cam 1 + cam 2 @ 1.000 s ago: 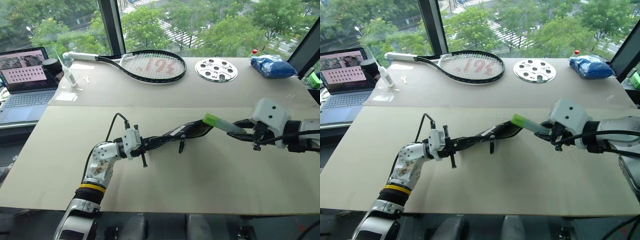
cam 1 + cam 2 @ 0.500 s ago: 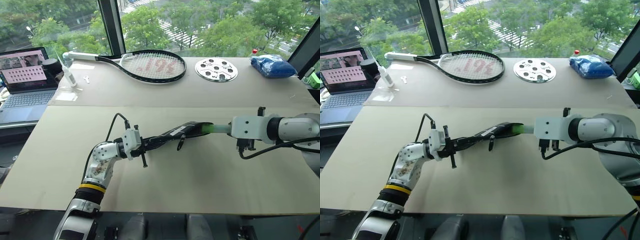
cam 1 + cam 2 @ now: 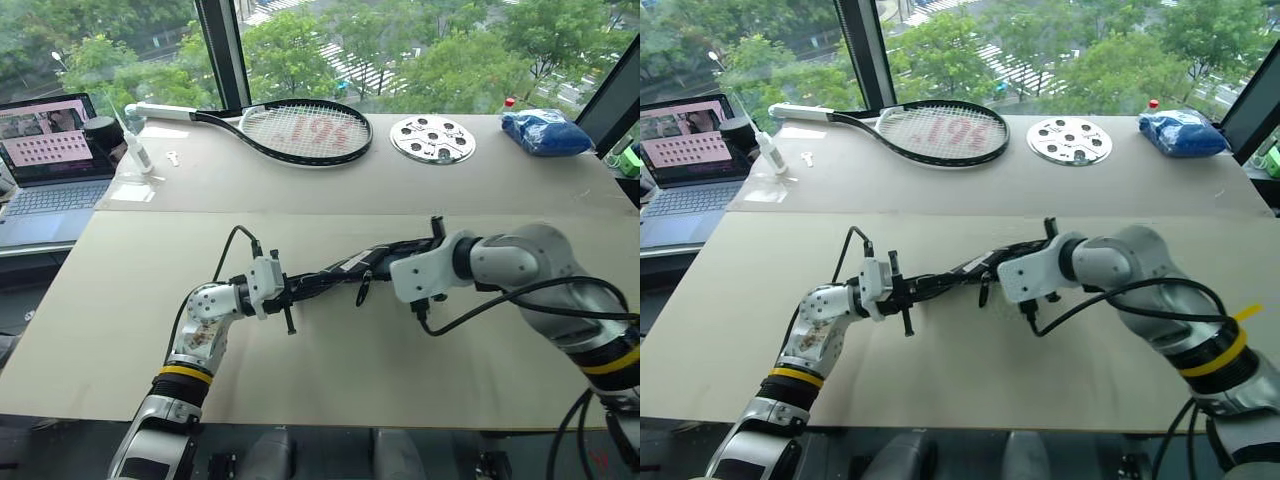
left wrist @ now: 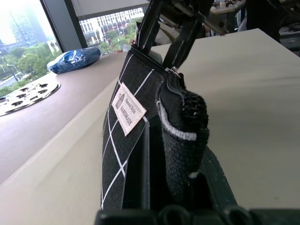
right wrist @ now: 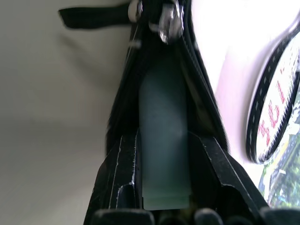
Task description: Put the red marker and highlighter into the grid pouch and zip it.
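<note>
Up at the far edge by the window lies a tennis racket, white grip pointing toward an open laptop. Just beside its head sits a round perforated metal disc. Far corner, a crumpled blue bag. Near the laptop, a white tube stands.

The left gripper is clamped on the near end of the grid pouch, which stands on edge above the tan table. Its white label faces nine o'clock. At twelve o'clock the right gripper meets the pouch's far end. A blue bag and perforated disc lie towards ten o'clock.
</note>
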You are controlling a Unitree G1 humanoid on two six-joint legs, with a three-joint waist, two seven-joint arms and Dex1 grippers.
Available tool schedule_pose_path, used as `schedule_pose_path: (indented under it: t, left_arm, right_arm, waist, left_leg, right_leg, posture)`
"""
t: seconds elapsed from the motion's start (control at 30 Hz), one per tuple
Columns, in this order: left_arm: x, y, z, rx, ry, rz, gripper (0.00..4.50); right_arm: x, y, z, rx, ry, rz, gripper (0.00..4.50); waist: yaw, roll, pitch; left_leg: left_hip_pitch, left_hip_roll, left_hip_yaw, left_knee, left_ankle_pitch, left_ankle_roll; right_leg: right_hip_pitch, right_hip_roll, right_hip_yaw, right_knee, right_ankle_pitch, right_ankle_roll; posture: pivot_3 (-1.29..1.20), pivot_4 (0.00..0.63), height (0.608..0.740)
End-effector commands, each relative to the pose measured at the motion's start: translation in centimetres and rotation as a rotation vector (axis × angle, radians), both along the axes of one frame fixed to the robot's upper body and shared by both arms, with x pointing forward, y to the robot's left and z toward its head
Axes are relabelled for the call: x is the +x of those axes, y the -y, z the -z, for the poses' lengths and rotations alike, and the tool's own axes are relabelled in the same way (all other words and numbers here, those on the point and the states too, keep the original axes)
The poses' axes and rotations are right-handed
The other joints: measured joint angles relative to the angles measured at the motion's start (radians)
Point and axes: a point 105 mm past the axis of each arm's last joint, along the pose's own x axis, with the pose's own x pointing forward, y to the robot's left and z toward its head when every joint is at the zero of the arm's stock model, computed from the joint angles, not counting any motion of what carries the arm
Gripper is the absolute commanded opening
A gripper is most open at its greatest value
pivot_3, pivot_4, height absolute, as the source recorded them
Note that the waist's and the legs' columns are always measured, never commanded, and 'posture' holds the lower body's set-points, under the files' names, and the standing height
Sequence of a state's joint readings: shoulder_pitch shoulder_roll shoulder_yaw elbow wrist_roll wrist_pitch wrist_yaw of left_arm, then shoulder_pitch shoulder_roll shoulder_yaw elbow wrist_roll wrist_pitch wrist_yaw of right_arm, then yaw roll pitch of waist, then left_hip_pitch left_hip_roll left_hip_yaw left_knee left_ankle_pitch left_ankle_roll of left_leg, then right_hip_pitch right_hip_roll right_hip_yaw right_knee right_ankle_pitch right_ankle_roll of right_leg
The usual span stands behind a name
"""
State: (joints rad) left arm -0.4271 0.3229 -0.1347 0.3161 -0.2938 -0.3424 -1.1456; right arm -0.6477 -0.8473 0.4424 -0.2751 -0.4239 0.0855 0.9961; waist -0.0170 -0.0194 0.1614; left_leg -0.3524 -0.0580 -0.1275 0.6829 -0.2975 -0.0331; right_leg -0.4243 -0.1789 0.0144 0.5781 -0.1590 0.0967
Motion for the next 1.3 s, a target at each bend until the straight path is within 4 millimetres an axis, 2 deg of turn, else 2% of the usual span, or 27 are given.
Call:
schedule_pose_path:
  t: [0.03, 0.13, 0.2, 0.27, 0.37, 0.5, 0.57, 0.67, 0.73, 0.8, 0.9, 1.0, 1.07, 1.17, 1.2, 1.3]
  left_arm:
    - [-0.3, 0.2, -1.2, -0.018, 0.047, 0.008, 0.00]
    - [-0.3, 0.1, -1.4, -0.017, 0.050, 0.006, 0.00]
    - [-0.2, 0.1, -1.4, -0.016, 0.050, 0.004, 0.00]
    - [-0.2, 0.1, -1.5, -0.016, 0.049, 0.003, 0.00]
    - [-0.2, 0.0, -1.4, -0.015, 0.047, 0.000, 0.00]
    - [-0.3, -0.1, -1.2, -0.014, 0.041, -0.007, 0.00]
    - [-0.3, -0.1, -1.1, -0.014, 0.038, -0.009, 0.00]
    - [-0.4, -0.1, -0.9, -0.015, 0.036, -0.008, 0.00]
    - [-0.5, -0.1, -0.9, -0.015, 0.035, -0.006, 0.00]
    - [-0.5, -0.2, -0.8, -0.014, 0.034, -0.005, 0.00]
    - [-0.5, -0.2, -0.8, -0.012, 0.033, -0.004, 0.00]
    - [-0.5, -0.3, -0.8, -0.009, 0.032, -0.001, 0.00]
    - [-0.5, -0.2, -0.8, -0.008, 0.031, 0.001, 0.00]
    - [-0.5, -0.1, -0.9, -0.006, 0.031, 0.006, 0.00]
    - [-0.5, 0.0, -0.9, -0.006, 0.032, 0.008, 0.00]
    - [-0.4, 0.0, -1.0, -0.006, 0.033, 0.010, 0.00]
  right_arm:
    - [0.1, -1.5, -0.5, 0.016, 0.082, -0.072, 1.00]
    - [-0.4, -2.2, 0.8, 0.048, 0.043, -0.112, 1.00]
    - [-0.2, -1.8, 1.1, 0.095, -0.007, -0.072, 2.00]
    - [0.3, -1.2, 0.9, 0.113, -0.010, -0.036, 2.54]
    - [1.6, 0.6, -1.2, 0.214, -0.053, 0.078, 3.56]
    - [2.3, 3.0, -6.0, 0.486, -0.098, 0.171, 3.56]
    - [1.3, 4.8, -7.9, 0.666, -0.219, 0.204, 3.56]
    - [-1.6, 6.6, -8.3, 0.820, -0.459, 0.198, 3.56]
    - [-3.6, 7.8, -8.0, 0.921, -0.616, 0.193, 3.56]
    - [-4.4, 9.0, -6.8, 0.996, -0.708, 0.265, 3.56]
    - [-6.4, 9.1, -2.8, 0.942, -0.839, 0.355, 3.56]
    - [-7.5, 7.6, 1.2, 0.922, -0.927, 0.423, 3.56]
    - [-7.6, 6.5, 2.8, 0.917, -0.931, 0.443, 3.56]
    - [-6.1, 3.4, 5.0, 0.980, -0.920, 0.488, 3.56]
    - [-5.0, 2.3, 5.6, 1.001, -0.895, 0.513, 3.56]
    - [-3.5, 0.1, 5.8, 1.035, -0.878, 0.516, 3.56]
  waist:
    - [0.000, 0.000, 0.000]
    - [0.001, 0.000, 0.000]
    - [0.002, 0.000, 0.000]
    - [0.001, 0.000, 0.000]
    - [0.001, 0.000, 0.000]
    - [0.001, 0.000, 0.000]
    - [0.003, 0.000, 0.000]
    - [0.010, 0.000, 0.000]
    - [0.012, 0.000, 0.000]
    - [0.011, 0.000, 0.000]
    - [0.006, 0.000, 0.000]
    - [0.002, 0.000, 0.000]
    - [-0.001, 0.000, 0.000]
    - [0.000, 0.000, 0.000]
    - [-0.001, 0.000, 0.000]
    - [0.001, 0.000, 0.000]
  left_leg:
    - [0.000, 0.000, 0.000, 0.000, 0.000, 0.000]
    - [0.000, 0.000, 0.000, 0.000, 0.000, 0.000]
    - [0.000, 0.000, 0.000, 0.000, 0.000, 0.000]
    - [0.000, 0.000, 0.000, 0.000, 0.000, 0.000]
    - [0.000, 0.000, 0.000, 0.000, 0.000, 0.000]
    - [0.000, 0.000, 0.000, 0.000, 0.000, 0.000]
    - [0.000, 0.000, 0.000, 0.000, 0.000, 0.000]
    - [0.000, 0.000, -0.001, -0.001, -0.001, 0.002]
    - [0.000, 0.000, -0.001, -0.002, -0.002, 0.004]
    - [0.000, 0.000, -0.001, -0.002, -0.003, 0.005]
    - [0.000, 0.000, 0.000, -0.001, -0.005, 0.009]
    - [0.001, 0.001, 0.000, -0.001, -0.005, 0.009]
    - [0.002, 0.001, 0.000, 0.000, -0.005, 0.009]
    - [0.003, 0.001, 0.000, 0.001, -0.005, 0.008]
    - [0.003, 0.001, 0.000, 0.001, -0.004, 0.008]
    - [0.003, 0.001, 0.000, 0.001, -0.003, 0.005]
  right_leg:
    - [0.000, 0.000, 0.000, 0.000, 0.000, 0.000]
    - [0.000, 0.000, 0.000, 0.000, 0.000, 0.000]
    - [0.000, 0.000, 0.000, 0.000, 0.000, 0.000]
    - [0.000, 0.000, 0.000, 0.000, 0.000, 0.000]
    - [0.000, 0.000, 0.000, 0.000, 0.000, 0.000]
    - [0.000, 0.000, 0.000, 0.000, 0.000, 0.000]
    - [0.000, 0.000, 0.000, 0.000, 0.000, 0.000]
    - [0.000, 0.000, 0.000, -0.001, 0.000, -0.001]
    - [0.001, 0.000, -0.001, -0.002, 0.000, -0.001]
    - [0.001, 0.000, -0.001, -0.002, 0.000, -0.001]
    - [0.001, 0.000, 0.000, -0.001, 0.000, -0.001]
    - [0.001, 0.000, 0.000, 0.000, 0.000, -0.001]
    - [0.001, 0.000, 0.000, 0.000, 0.000, -0.001]
    - [0.001, 0.001, 0.001, 0.000, 0.000, -0.001]
    - [0.001, 0.001, 0.001, 0.000, 0.000, -0.001]
    - [0.001, 0.001, 0.001, 0.000, 0.001, -0.001]
  posture:
    - [0.00, 0.150, 0.740]
    - [0.00, 0.150, 0.740]
    - [0.00, 0.150, 0.740]
    - [0.00, 0.150, 0.740]
    - [0.00, 0.150, 0.740]
    - [0.00, 0.150, 0.740]
    - [0.00, 0.150, 0.740]
    - [0.00, 0.150, 0.740]
    - [0.00, 0.150, 0.740]
    - [0.00, 0.150, 0.740]
    - [0.00, 0.150, 0.740]
    - [0.00, 0.150, 0.740]
    - [0.00, 0.150, 0.740]
    - [0.00, 0.150, 0.740]
    - [0.00, 0.150, 0.740]
    - [0.00, 0.150, 0.740]
